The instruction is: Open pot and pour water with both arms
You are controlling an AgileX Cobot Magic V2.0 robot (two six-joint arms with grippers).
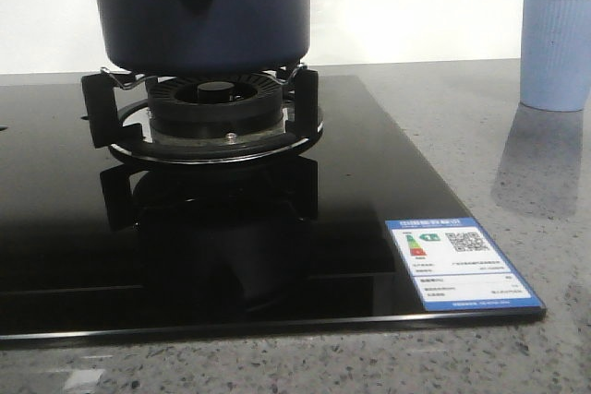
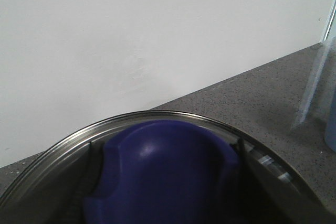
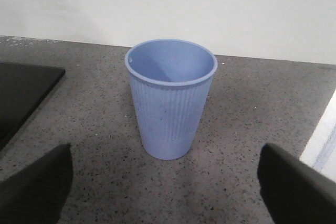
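The pot (image 1: pixel 201 8) sits on the burner's pan supports (image 1: pixel 208 103), at the back left of the cooktop (image 1: pixel 231 246). The cup (image 1: pixel 556 46) stands on the counter (image 1: pixel 517 163) at three o'clock from the pot, well apart, off the cooktop. The label (image 1: pixel 457 263) lies on the cooktop's near right corner, at five o'clock from the burner. My right fingers (image 3: pixel 37 184) flank the cup (image 3: pixel 170 95), apart from it.

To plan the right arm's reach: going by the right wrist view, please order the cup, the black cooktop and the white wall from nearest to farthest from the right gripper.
1. Cup, upright ahead of the open right gripper.
2. Black cooktop, off to one side.
3. White wall, behind the counter.
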